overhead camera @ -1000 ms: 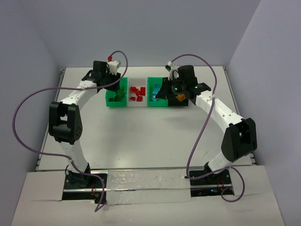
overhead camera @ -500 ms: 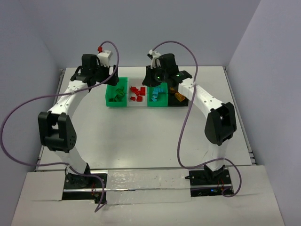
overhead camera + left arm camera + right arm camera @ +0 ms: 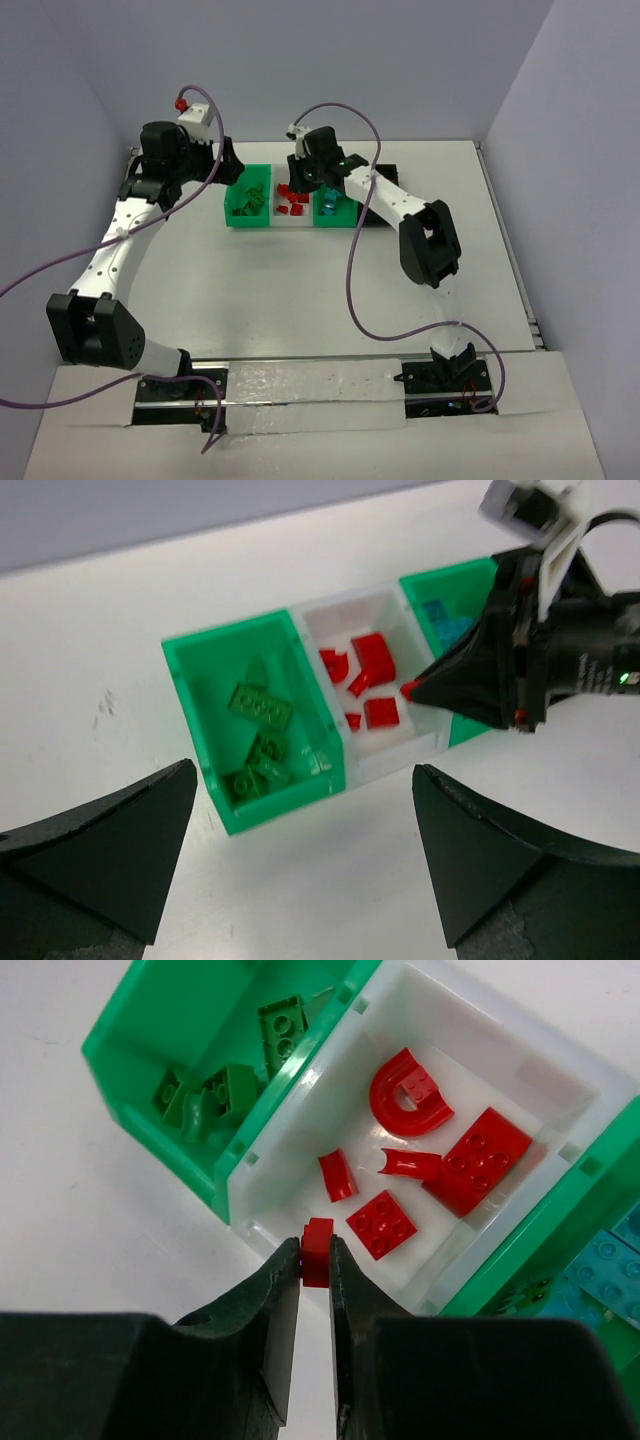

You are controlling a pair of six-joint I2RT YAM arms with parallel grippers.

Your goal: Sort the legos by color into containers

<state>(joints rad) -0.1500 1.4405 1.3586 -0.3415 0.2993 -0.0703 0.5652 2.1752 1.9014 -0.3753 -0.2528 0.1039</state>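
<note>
Right gripper (image 3: 315,1260) is pinched tight on one little red brick (image 3: 318,1238), caught by the very tips of the two black fingers, one on each flat side. It hangs right at the near wall of the white bin (image 3: 520,1055), just over the rim. Down in that bin lie the other reds: an arch piece (image 3: 405,1095), a wide plate (image 3: 478,1160), a small square (image 3: 382,1224) and a couple of curved bits. Red with red, so that looks like the right place for it.

Left gripper (image 3: 303,785) is off to the side with its jaws wide apart and nothing between them. It looks down on the green bin (image 3: 210,680) with the green bricks (image 3: 262,708) inside. The second green bin (image 3: 560,1200), on the white one's other side, has the cyan bricks (image 3: 610,1260). The whole row sits toward the far side of the table (image 3: 300,290).

That brick looks feather-light and hard, with no give at all. Its sides are glossy, and I'd expect it to squirt out if squeezed off-centre. The flat opposite faces are the spot to hold, and that's where the fingers are. Once released it'll likely bounce and clatter, so letting go low inside the bin seems wise.
</note>
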